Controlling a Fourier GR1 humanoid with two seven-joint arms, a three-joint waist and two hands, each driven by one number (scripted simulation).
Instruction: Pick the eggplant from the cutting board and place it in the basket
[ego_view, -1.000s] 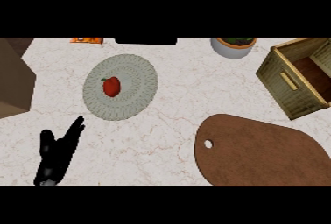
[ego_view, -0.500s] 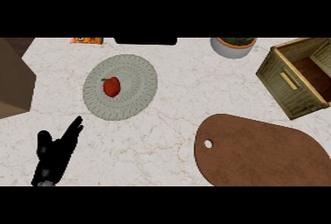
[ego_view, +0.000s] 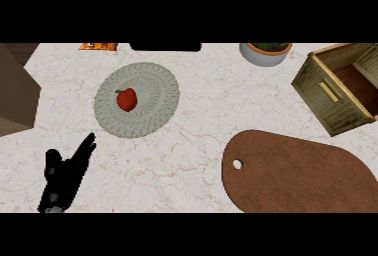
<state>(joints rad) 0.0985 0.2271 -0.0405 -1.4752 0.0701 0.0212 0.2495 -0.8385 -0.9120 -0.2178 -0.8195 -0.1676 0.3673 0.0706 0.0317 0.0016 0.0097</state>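
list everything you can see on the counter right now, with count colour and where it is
counter: 1, pale marbled, fills the view
round mat: 1, grey-green woven, upper left of centre
red pepper-like vegetable: 1, red with a green stem, on the round mat, left of its middle
cutting board: 1, brown with a hole near its left end, lower right; nothing visible on it
basket: 1, tan wooden, box-shaped, open top, upper right, partly cut off
potted plant: 1, grey pot with green leaves, top edge, left of the basket
orange item: 1, orange, top edge left, mostly cut off
black object: 1, black, top edge centre
brown surface: 1, brown, left edge
eggplant: none in view
left robot hand: 1, black, lower left, fingers straight, holding nothing
right robot hand: not in view
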